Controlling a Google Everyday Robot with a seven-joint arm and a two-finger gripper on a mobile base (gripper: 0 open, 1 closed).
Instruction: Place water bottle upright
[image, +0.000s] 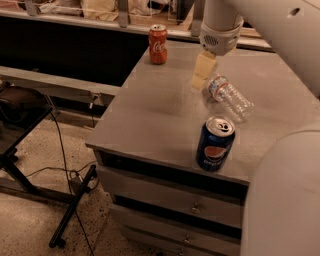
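The water bottle (229, 96) lies on its side on the grey cabinet top (150, 110), towards the right. It is clear and ribbed, and its label end points up and left. My gripper (202, 73) hangs from the white arm just left of that end, low over the top and close to the bottle. I cannot tell whether it touches the bottle.
A blue Pepsi can (215, 144) stands upright near the front edge, just in front of the bottle. A red Coca-Cola can (158, 44) stands at the back left corner. My white arm covers the right side of the view. The floor, cables and a black stand (70, 210) lie to the left.
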